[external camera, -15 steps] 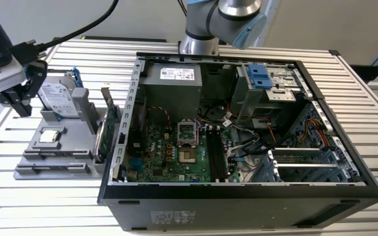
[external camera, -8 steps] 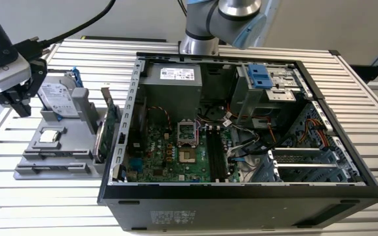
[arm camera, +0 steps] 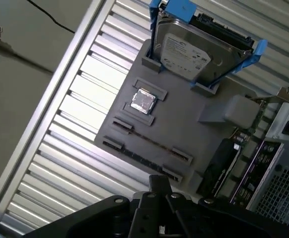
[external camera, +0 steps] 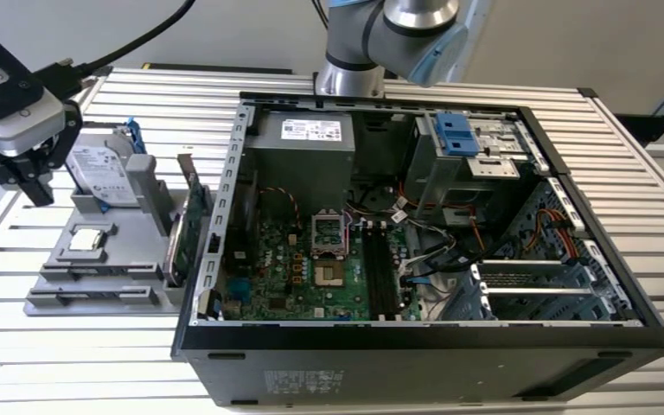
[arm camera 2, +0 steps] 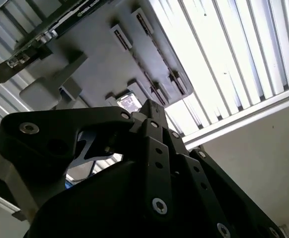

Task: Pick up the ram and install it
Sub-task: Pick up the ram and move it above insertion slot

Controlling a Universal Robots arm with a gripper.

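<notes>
Your claw [external camera: 11,186] hangs closed and empty above the gray holder [arm camera: 194,129], where the ram [arm camera: 142,159] stands on edge in a slot. Expect it light, stiff, fragile; pinch its long flat faces mid-length, not the contacts.

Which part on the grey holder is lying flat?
The small square silver chip. The hard drive and the green card both stand on edge.

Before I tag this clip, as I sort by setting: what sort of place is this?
Probably a robot bench for PC assembly: an open case on a slatted metal table, a grey fixture beside it holding a hard drive, and a robot arm.
</notes>
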